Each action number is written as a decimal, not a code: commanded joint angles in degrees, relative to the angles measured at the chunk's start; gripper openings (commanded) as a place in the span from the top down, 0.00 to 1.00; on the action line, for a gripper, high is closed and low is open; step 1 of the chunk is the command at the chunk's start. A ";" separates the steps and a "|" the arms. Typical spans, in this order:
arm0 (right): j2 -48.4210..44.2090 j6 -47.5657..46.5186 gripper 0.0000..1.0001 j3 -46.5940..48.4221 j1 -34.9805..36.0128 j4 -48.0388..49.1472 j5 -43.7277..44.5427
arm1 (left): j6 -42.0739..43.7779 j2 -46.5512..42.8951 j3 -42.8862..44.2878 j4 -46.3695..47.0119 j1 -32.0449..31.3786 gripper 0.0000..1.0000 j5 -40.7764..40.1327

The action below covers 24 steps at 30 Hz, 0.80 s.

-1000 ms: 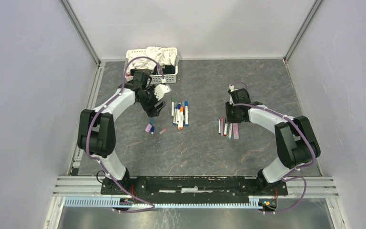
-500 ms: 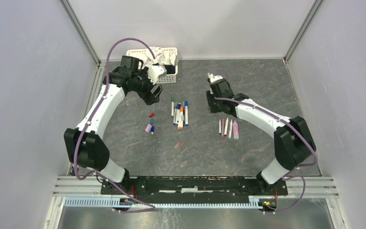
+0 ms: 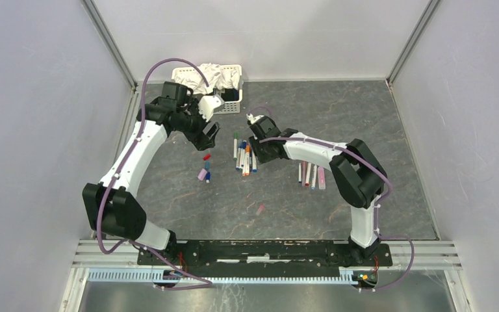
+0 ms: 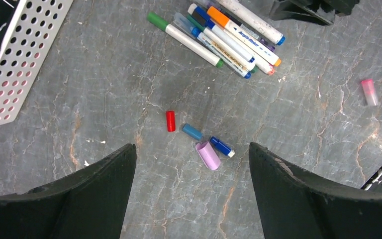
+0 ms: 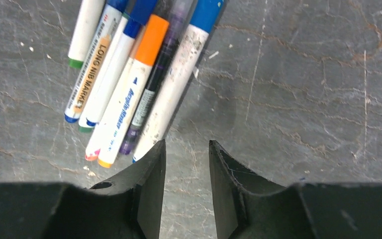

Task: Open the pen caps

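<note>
Right black fingers (image 5: 149,199), narrowly parted & empty, sit bottom centre just below bunched white-barrelled colour-capped marker pens (image 5: 129,99), so closing may snag two; left black fingers (image 4: 94,199), spread wide & empty, w/ loose short plastic caps (image 4: 192,132) mid-frame.

About ten pens (image 3: 245,156), five loose pen caps (image 4: 170,121), one basket (image 4: 15,64).

Left tool (image 4: 191,149): jaws spread wide, empty, aimed downward.
Right tool (image 5: 186,149): jaws narrowly parted, empty.
Right arm (image 3: 312,148): stretched leftward.
</note>
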 commanded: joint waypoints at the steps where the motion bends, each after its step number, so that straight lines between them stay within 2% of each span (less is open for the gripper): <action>1: 1.59 1.46 0.58 4.86 0.58 0.18 -0.25 | -1.64 -1.05 -1.09 -0.98 0.51 0.12 1.24; 11: 7.06 1.77 0.57 8.50 0.55 0.16 0.85 | -1.22 -0.44 -1.63 -1.19 0.69 0.12 1.39; 20: 8.95 0.76 0.67 8.05 0.19 -0.57 3.94 | -0.46 -0.55 -1.84 -1.88 0.87 0.13 0.91; 24: 7.48 0.77 0.78 6.05 -0.75 -0.11 4.08 | -0.52 -0.07 -1.80 -1.89 0.87 0.13 1.67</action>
